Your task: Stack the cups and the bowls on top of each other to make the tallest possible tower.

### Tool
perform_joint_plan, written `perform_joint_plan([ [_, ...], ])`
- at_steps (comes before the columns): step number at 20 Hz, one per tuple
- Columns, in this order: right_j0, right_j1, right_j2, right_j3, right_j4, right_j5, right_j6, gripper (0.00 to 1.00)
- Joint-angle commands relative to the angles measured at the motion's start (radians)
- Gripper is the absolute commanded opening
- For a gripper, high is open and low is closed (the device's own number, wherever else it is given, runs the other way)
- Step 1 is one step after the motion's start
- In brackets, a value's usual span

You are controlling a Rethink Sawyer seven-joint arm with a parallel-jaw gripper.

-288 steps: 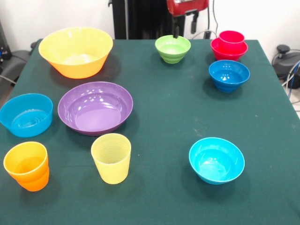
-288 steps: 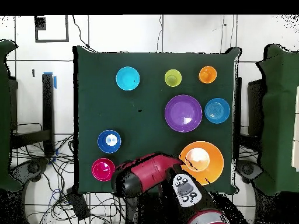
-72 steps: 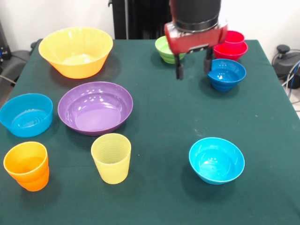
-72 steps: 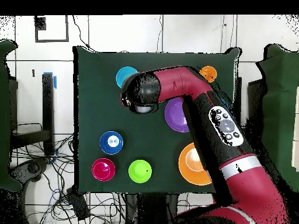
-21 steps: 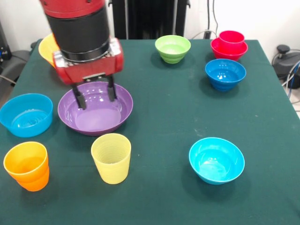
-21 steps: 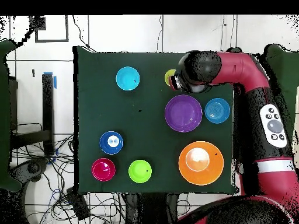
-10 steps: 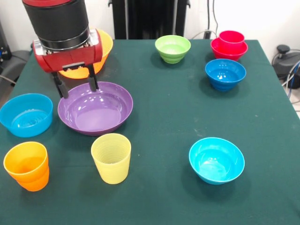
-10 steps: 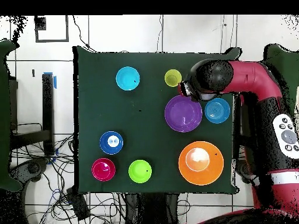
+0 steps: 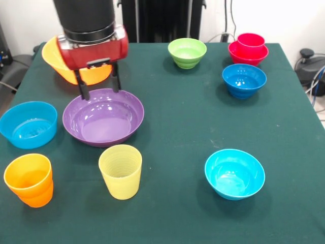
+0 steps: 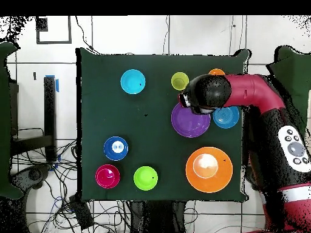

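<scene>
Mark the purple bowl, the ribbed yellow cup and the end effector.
purple bowl (image 9: 103, 122): front view, inner floor.
yellow cup (image 9: 120, 172): front view, outer wall.
end effector (image 9: 98, 84): front view, midway between fingertips.

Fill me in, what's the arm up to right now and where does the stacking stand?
The gripper hangs open and empty over the near rim of the purple bowl, on the yellow cup's side. It holds nothing. The only stack so far is the red cup nested in the red bowl at the far corner. The green bowl, dark blue bowl, cyan bowl, light blue bowl, yellow cup and orange cup all sit apart on the table.
</scene>
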Motion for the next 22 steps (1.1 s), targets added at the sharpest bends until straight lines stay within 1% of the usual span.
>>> perform_joint_plan([
  [1,0.055,0.020,-0.048,0.139,-0.082,-0.073,-0.095,1.00],
  [4,0.062,0.034,-0.053,0.140,-0.088,-0.100,-0.084,1.00],
  [10,0.071,0.095,-0.062,0.103,-0.095,-0.106,-0.106,1.00],
  [14,0.073,0.122,-0.063,0.091,-0.101,-0.115,-0.109,1.00],
  [22,0.074,0.157,-0.060,0.070,-0.099,-0.094,-0.125,1.00],
])
